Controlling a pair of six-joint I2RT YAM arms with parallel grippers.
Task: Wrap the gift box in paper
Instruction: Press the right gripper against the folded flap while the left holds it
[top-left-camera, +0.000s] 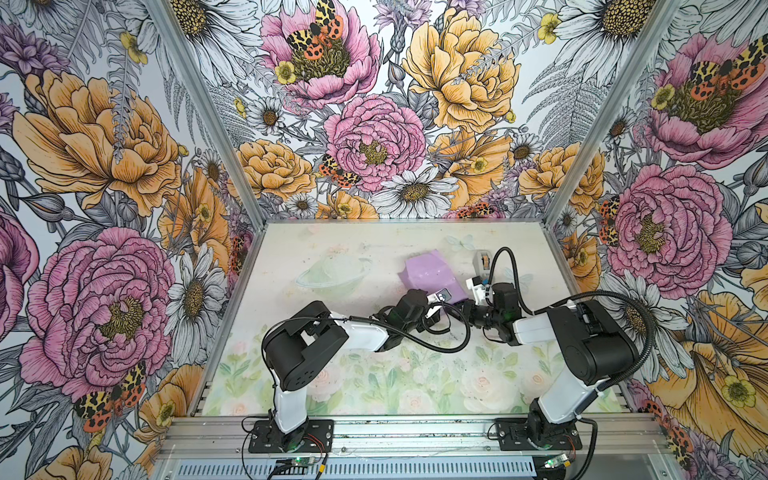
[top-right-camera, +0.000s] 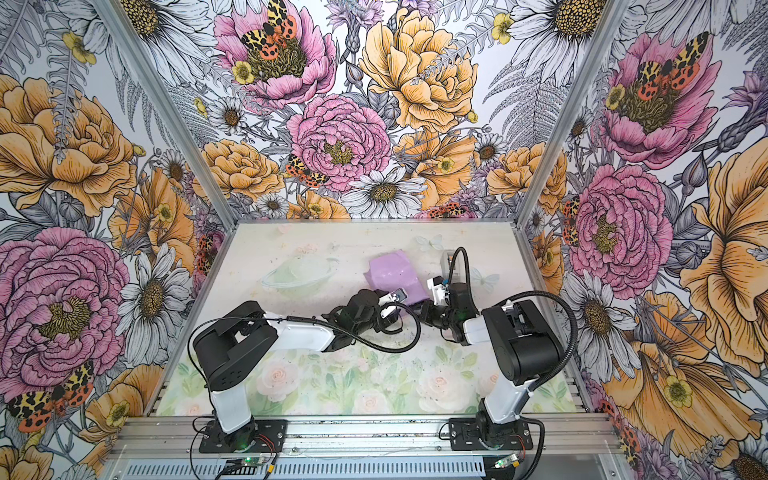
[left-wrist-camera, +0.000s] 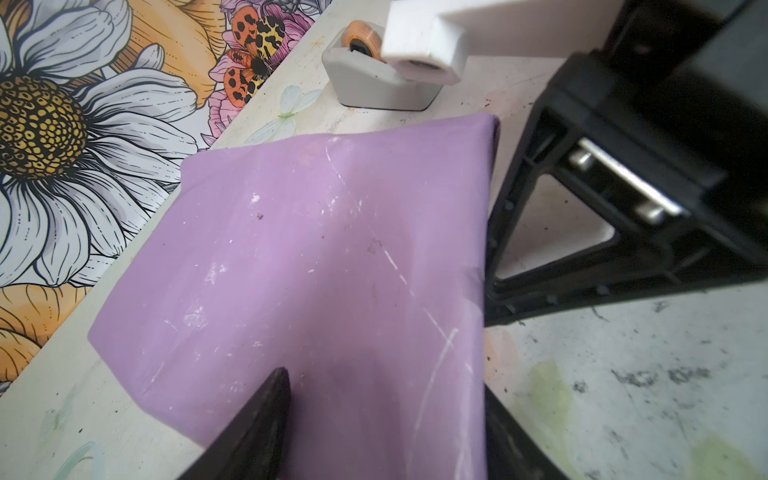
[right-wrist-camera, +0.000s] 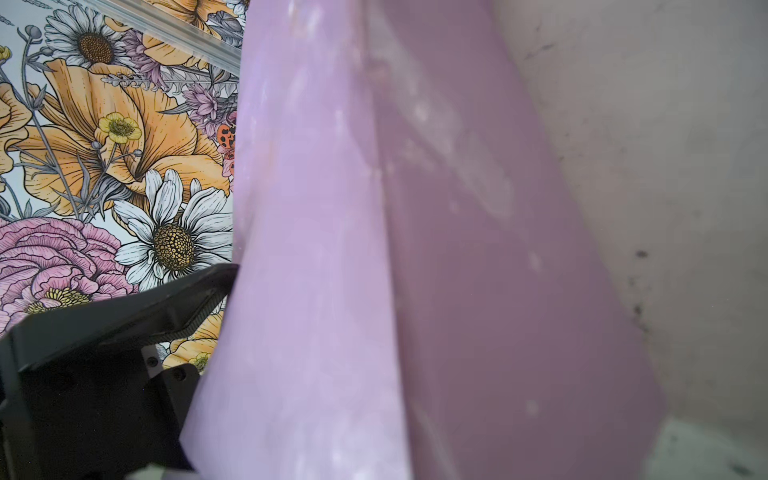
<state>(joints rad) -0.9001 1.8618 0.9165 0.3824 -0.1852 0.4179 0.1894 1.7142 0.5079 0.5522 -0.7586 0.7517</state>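
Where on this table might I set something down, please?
Free: the pale painted table left of the glossy lilac paper; also its rose-printed near strip. Crowded: around paper, grey tape dispenser, left claw, right claw.

**Floral-papered cell, pastel printed counter**

Three walls in both top views, all the same wallpaper: big pink and orange peonies, white daisies, grey ferns, spotted orange moths. These are the back wall (top-left-camera: 374, 124), left wall (top-left-camera: 83, 216) and right wall (top-left-camera: 690, 216). The aluminium posts (top-left-camera: 207, 112) run up the two back corners. The counter (top-left-camera: 415, 382) has a faded pastel print: pale roses and green leaves near the front, a ringed planet (top-left-camera: 328, 274) mid-left, a butterfly (top-left-camera: 460, 242) toward the back. Surface is scuffed, with dark specks (left-wrist-camera: 623, 374) in the left wrist view. A slotted aluminium rail (top-left-camera: 415, 436) runs along the front edge, with a vent grille (top-left-camera: 415, 469) below it. Light is even and bright, shadows soft.
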